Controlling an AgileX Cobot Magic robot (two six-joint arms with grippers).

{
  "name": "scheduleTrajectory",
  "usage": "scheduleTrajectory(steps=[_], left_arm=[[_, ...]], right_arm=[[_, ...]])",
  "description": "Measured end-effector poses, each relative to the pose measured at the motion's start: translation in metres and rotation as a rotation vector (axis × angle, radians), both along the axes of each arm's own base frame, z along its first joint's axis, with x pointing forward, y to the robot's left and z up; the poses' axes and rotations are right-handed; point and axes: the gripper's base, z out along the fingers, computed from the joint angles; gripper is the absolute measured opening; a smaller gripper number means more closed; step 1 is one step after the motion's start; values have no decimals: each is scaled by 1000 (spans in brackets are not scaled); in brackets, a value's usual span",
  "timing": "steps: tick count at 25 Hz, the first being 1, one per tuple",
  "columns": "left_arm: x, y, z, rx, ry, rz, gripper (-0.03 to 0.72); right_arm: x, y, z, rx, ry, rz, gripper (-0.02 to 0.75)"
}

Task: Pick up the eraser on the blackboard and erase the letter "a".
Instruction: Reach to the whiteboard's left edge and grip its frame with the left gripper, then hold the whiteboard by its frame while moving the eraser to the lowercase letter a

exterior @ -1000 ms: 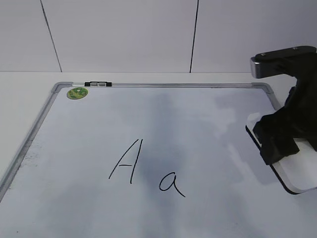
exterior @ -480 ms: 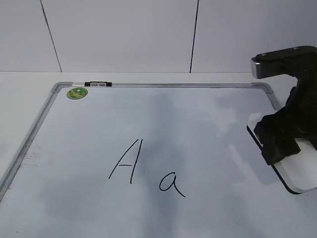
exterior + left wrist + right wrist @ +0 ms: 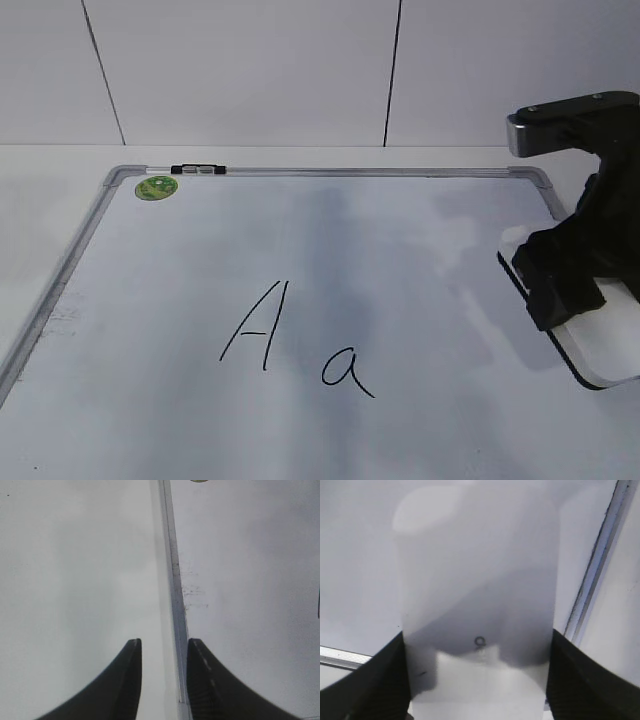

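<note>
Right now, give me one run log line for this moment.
right gripper: shut on eraser at board's right edge | left gripper: open, empty, over left frame | letter a: unerased

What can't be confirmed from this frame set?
- Exterior view: right gripper covers much of the eraser; lift off the blackboard cannot be told.
- Right wrist view: eraser's small grey mark too blurred to read.
- Left wrist view: letter "a" out of frame.

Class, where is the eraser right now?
In the exterior view, the eraser lies at the blackboard's right edge, between the right gripper's fingers.
</note>
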Motion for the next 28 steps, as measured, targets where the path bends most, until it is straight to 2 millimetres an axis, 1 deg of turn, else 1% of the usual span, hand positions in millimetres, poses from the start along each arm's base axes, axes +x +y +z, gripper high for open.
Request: scheduleTrajectory(steps=[2, 5, 8, 12, 17, 23, 28], left_arm=[[22, -1, 3, -11, 30, 0, 237], [58, -3, -1, -27, 84, 3, 237], [91, -5, -13, -36, 152, 6, 236], [122, -7, -31, -50, 233, 10, 235], [139, -9, -52, -70, 306, 16, 235], [154, -9, -82, -68, 399, 21, 235], [162, -9, -105, -66, 471, 24, 235]], right_arm=[[0, 0, 0, 0, 0, 0, 559], [0, 0, 0, -1, -3, 1, 559], [1, -1, 0, -11, -8, 4, 559], [1, -2, 0, -28, -16, 9, 559], [2, -2, 1, -29, -24, 6, 559], [3, -2, 1, -21, -31, 0, 559], [2, -2, 0, -27, -20, -3, 559]])
